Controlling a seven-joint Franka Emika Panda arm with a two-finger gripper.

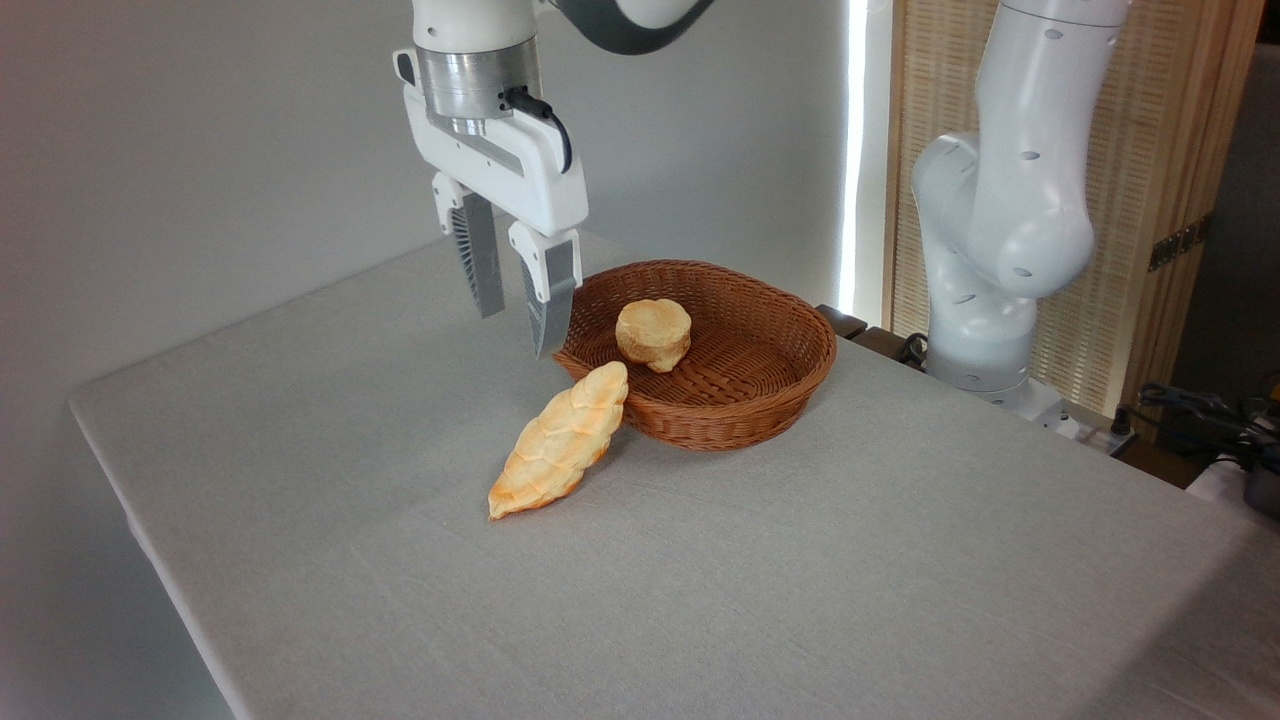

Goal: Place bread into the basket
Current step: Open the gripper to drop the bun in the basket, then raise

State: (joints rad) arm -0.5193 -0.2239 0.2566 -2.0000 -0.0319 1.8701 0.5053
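The bread [653,333], a small round tan bun, lies inside the reddish-brown wicker basket [770,390], toward its left side. My gripper [518,330] hangs open above the table, just left of the basket's left rim and apart from the bun. Nothing is between its two grey fingers [484,270].
A longer braided golden loaf [560,442] lies on the grey tablecloth, its upper end leaning against the basket's front-left rim. The arm's white base [990,250] stands behind the table at the right. Cables and clutter sit at the far right edge.
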